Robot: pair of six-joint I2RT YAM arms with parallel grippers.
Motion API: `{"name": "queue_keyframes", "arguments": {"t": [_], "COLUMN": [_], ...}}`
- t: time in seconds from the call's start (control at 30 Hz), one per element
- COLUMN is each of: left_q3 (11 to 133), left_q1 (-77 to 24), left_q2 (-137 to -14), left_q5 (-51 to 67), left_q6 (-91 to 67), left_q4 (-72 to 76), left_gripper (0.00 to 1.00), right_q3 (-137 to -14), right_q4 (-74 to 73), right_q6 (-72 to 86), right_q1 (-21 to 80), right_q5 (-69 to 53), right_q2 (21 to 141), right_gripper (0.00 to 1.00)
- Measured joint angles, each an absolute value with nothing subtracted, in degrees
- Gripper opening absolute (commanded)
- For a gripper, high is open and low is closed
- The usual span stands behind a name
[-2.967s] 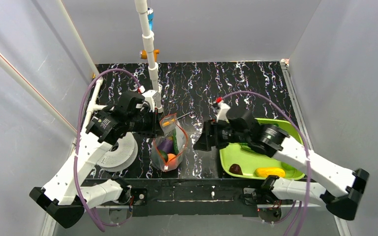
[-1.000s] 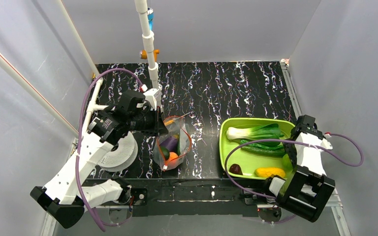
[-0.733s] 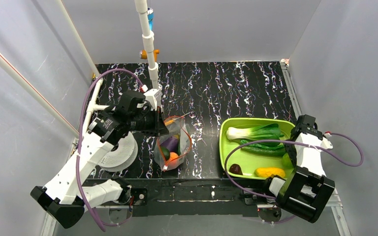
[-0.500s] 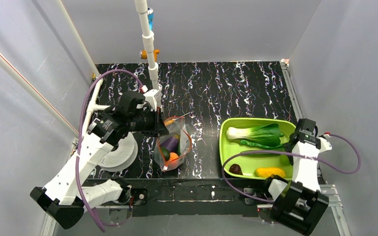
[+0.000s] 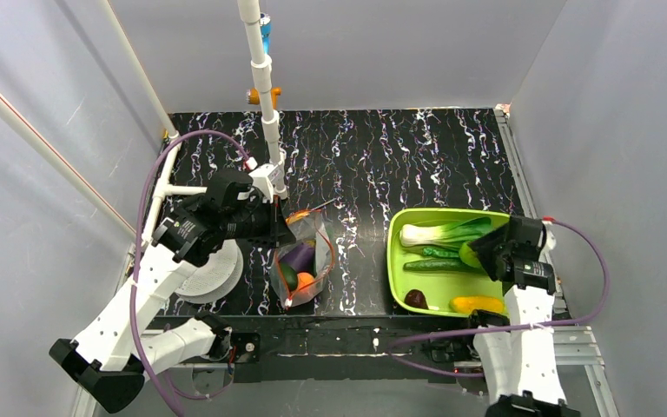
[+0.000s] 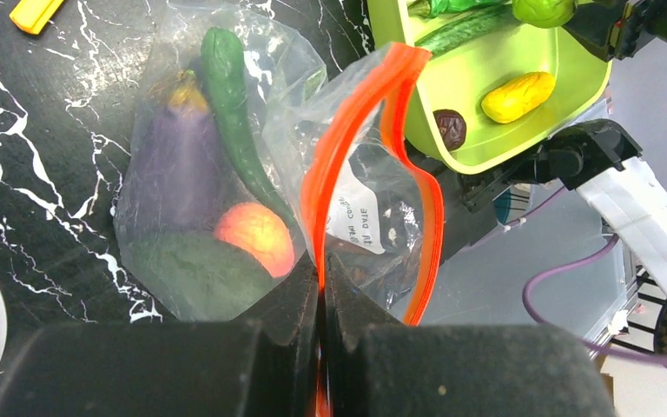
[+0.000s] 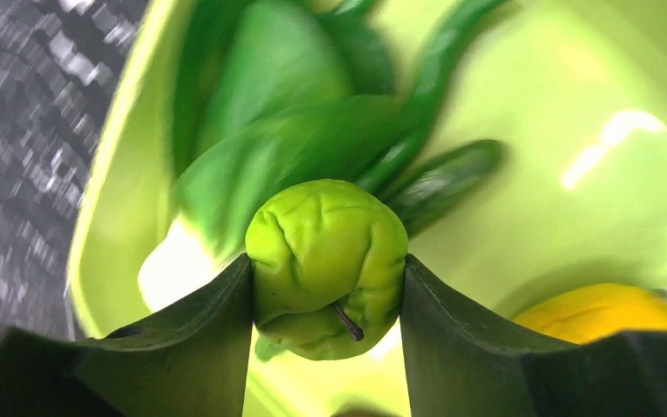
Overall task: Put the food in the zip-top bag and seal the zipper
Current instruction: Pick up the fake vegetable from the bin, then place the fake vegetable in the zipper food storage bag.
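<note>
The clear zip-top bag point(image 5: 302, 265) stands open at table centre. It holds a purple eggplant point(image 6: 174, 165), a cucumber point(image 6: 234, 113), an orange-pink peach point(image 6: 256, 239) and a dark avocado point(image 6: 195, 274). My left gripper point(image 6: 321, 278) is shut on the bag's red-orange zipper strip point(image 6: 347, 130) and holds the mouth up. My right gripper point(image 7: 326, 300) is shut on the bright green round fruit point(image 7: 326, 261), held over the green tray point(image 5: 399, 278). The tray holds bok choy point(image 5: 443, 233), a cucumber point(image 5: 434, 265), a plum point(image 5: 415, 298) and a yellow piece point(image 5: 476, 304).
A stack of white round plates point(image 5: 213, 271) lies left of the bag under my left arm. A white pole point(image 5: 265, 95) stands behind the bag. A small yellow piece point(image 6: 35, 13) lies on the marbled table beyond the bag. Grey walls enclose the table.
My right arm left the bag, swung to the tray's right side, then came over the tray and closed on the green round fruit. My left gripper kept holding the zipper strip.
</note>
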State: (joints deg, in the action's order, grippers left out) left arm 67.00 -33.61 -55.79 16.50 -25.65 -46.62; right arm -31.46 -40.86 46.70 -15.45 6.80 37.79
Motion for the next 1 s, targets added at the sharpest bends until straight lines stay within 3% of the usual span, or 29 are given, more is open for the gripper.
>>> {"name": "queue_keyframes", "arguments": {"t": [0.3, 0.7, 0.83, 1.0], "left_q3": [67.0, 66.1, 66.1, 66.2], "left_q1": [-33.6, -33.6, -33.6, -33.6], "left_q2": [-57.3, -57.1, -57.1, -57.2], "left_q5": [16.9, 16.9, 16.9, 17.0], "left_q6": [-25.8, -26.5, -26.6, -26.7], "left_q4": [-46.2, -46.3, -46.3, -46.3], "left_gripper": [0.00, 0.00, 0.00, 0.00], "right_q3": [-49.2, -53.8, -57.4, -61.7], "right_q4": [-42.2, -17.2, -13.6, -12.3], "right_q6": [45.8, 38.6, 37.0, 34.5], "right_q1": [13.1, 51.4, 56.0, 60.9], "right_q5": [3.3, -17.3, -19.4, -17.5], "right_q2": [40.3, 54.8, 58.6, 64.2], "right_gripper": [0.01, 0.01, 0.02, 0.12]}}
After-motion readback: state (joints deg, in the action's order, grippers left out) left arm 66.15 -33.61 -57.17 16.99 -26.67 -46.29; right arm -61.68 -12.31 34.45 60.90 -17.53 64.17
